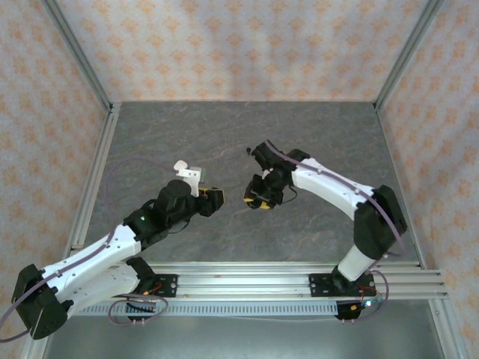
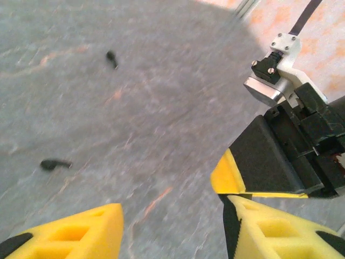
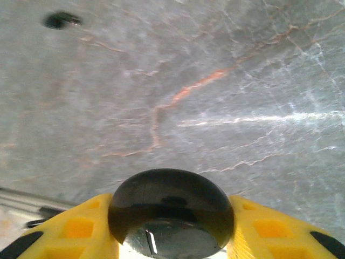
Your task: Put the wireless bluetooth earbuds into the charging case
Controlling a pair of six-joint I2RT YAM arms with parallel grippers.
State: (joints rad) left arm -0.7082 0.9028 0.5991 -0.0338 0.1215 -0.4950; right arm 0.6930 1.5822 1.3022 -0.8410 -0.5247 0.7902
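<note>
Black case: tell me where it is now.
Bottom centre of the right wrist view, the black case is pinched in the right gripper; a black earbud lies at upper left.

Table (image 1: 322, 127): grey stone-pattern top with pale and orange veining. In the left wrist view, two small black items lie directly on it: far earbud (image 2: 111, 58) and near earbud (image 2: 54, 164), well apart. Both are blurred; orientation not determinable.

The right gripper (image 3: 171, 200) has yellow fingers (image 3: 81, 229); between them the case (image 3: 161, 216) is glossy black; beyond, the table (image 3: 226, 97) is grey, veined orange.
</note>
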